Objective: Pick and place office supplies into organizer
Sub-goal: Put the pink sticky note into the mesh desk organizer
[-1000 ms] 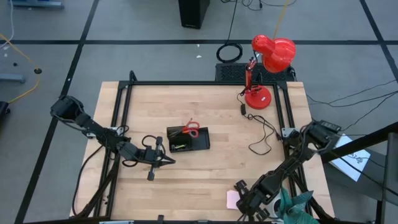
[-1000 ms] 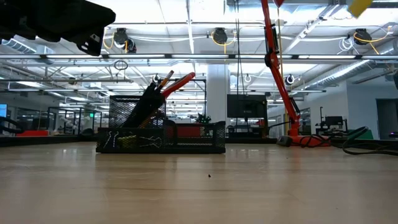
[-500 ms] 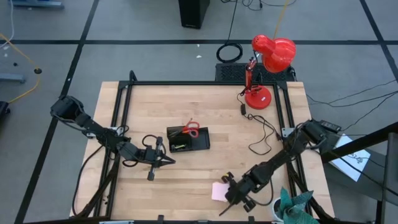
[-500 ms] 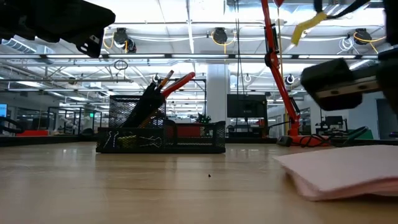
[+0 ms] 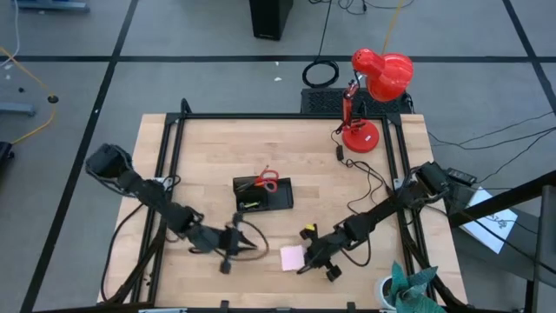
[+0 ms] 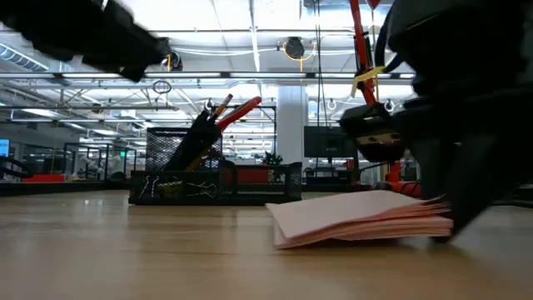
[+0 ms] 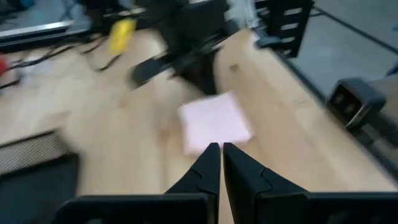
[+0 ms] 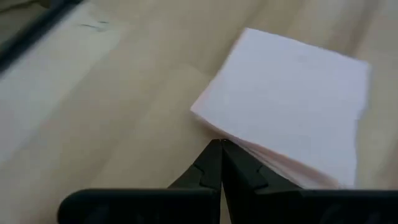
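- The pale pink note pad lies flat on the table near its front edge, forward of the organizer.
- Right gripper, fingers pressed together, touches the pad's edge.
- Left gripper, also closed, hovers just beside it.

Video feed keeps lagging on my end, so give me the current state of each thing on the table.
pink note pad: flat on table, outside organizer
organizer: upright, holds scissors
left gripper: shut, beside pad
right gripper: shut, fingertips at the pad's edge
red lamp: standing at the far right corner
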Motion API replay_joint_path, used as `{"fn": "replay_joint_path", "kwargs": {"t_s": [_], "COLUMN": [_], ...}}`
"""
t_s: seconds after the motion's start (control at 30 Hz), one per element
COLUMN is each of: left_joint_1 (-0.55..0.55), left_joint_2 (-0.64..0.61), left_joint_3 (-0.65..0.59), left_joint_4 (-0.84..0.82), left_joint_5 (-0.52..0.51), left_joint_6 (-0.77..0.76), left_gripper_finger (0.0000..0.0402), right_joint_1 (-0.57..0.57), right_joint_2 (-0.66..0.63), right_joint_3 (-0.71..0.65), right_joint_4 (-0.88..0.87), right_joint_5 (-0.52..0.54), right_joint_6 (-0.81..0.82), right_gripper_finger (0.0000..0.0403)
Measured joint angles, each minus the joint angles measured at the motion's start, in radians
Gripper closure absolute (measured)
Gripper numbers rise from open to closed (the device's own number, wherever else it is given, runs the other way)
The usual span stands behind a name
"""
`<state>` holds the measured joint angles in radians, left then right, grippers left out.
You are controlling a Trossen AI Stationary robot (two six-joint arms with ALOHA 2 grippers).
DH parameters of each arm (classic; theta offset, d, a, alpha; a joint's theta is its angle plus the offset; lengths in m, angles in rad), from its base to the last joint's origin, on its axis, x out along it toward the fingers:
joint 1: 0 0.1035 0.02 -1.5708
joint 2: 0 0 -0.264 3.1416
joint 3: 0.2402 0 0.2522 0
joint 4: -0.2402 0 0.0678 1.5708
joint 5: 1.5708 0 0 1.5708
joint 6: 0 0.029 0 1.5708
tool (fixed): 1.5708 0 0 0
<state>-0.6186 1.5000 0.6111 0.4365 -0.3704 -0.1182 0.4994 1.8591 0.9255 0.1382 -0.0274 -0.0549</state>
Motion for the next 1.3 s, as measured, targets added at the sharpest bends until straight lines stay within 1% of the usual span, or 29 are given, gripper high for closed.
{"fn": "replay_joint_path", "kwargs": {"t_s": [0.17,0.27,0.33,0.43,0.6,0.7,0.83,0.9,1.03,1.2,1.3], "left_joint_1": [0.003,0.022,0.039,0.062,0.088,0.102,0.113,0.118,0.132,0.161,0.178], "left_joint_2": [0.147,0.215,0.255,0.294,0.312,0.312,0.312,0.312,0.312,0.312,0.312], "left_joint_3": [0.145,0.209,0.244,0.276,0.284,0.283,0.283,0.283,0.283,0.283,0.283], "left_joint_4": [-0.029,-0.030,-0.075,-0.131,-0.128,-0.130,-0.135,-0.151,-0.181,-0.184,-0.207], "left_joint_5": [0.010,0.009,-0.010,-0.020,-0.019,0.012,0.109,0.134,0.135,0.135,0.132], "left_joint_6": [0.007,0.006,0.008,0.006,-0.040,-0.078,-0.080,-0.102,-0.181,-0.333,-0.380], "left_gripper_finger": [0.0376,0.0376,0.0376,0.0376,0.0376,0.0376,0.0376,0.0376,0.0376,0.0376,0.0376], "right_joint_1": [-0.040,-0.051,-0.056,-0.056,-0.026,-0.001,0.038,0.058,0.100,0.166,0.202], "right_joint_2": [0.000,0.001,0.001,0.001,0.001,0.000,-0.005,-0.005,-0.005,-0.005,-0.005], "right_joint_3": [0.000,-0.001,-0.001,-0.001,-0.001,-0.001,-0.001,-0.001,-0.001,-0.001,-0.001], "right_joint_4": [0.018,0.025,0.031,0.033,0.022,0.012,0.008,0.006,0.008,0.019,0.062], "right_joint_5": [0.025,0.115,0.150,0.142,0.138,0.194,0.307,0.360,0.437,0.576,0.609], "right_joint_6": [-0.040,-0.037,-0.036,-0.024,-0.004,-0.016,-0.087,-0.119,-0.146,-0.136,-0.141], "right_gripper_finger": [0.0403,0.0403,0.0403,0.0403,0.0398,0.0386,0.0356,0.0334,0.0283,0.0222,0.0196]}}
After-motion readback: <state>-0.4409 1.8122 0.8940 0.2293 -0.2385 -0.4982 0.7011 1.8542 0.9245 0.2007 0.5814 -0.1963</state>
